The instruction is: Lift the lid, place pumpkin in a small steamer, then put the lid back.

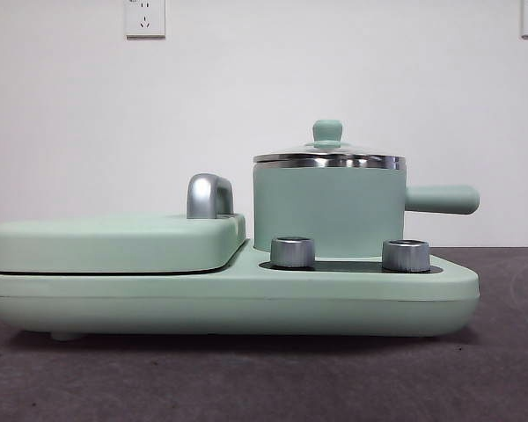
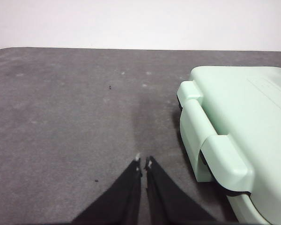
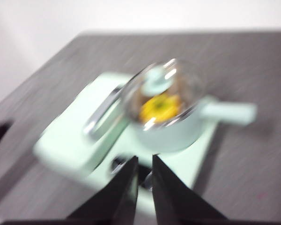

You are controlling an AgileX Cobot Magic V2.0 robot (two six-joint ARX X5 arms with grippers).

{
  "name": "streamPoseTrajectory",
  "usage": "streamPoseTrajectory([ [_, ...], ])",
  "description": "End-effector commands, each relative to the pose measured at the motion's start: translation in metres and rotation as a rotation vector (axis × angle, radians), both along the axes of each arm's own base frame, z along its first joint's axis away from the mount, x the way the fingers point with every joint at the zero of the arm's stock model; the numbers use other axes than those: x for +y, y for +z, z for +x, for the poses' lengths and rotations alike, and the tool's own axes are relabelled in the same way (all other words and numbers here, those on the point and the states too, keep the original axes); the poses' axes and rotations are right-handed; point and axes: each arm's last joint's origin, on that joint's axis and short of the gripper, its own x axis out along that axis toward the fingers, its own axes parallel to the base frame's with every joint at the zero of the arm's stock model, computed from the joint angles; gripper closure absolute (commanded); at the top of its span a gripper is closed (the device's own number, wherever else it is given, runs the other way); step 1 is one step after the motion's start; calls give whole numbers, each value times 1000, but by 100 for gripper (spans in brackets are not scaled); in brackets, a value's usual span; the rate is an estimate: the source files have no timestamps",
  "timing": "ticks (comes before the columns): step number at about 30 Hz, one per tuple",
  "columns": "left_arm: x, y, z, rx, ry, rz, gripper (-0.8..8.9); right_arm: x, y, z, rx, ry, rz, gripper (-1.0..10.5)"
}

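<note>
Only the two claws of the robot show. The left claw (image 2: pixel 143 161) has two long, flat, matte black jaws that taper to narrow, pale-flecked tips. The right claw (image 3: pixel 144 159) has the same plain black wedge-shaped jaws, blurred, with no visible markings.

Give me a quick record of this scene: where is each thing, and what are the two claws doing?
lid: seated on the small steamer
small steamer: on the mint-green cooker base
pumpkin: yellow, inside the steamer, seen through the lid
left claw: shut, empty, over the table beside the cooker
right claw: nearly shut, empty, above the cooker; picture blurred
</note>
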Motion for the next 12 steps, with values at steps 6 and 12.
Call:
streamPoseTrajectory([
  [6, 0, -4, 1, -1, 0, 6, 793, -22, -83, 22, -289, -452, -67, 903],
  [12, 0, -4, 1, -1, 0, 6, 793, -26, -142, 29, -252, -571, -218, 905],
])
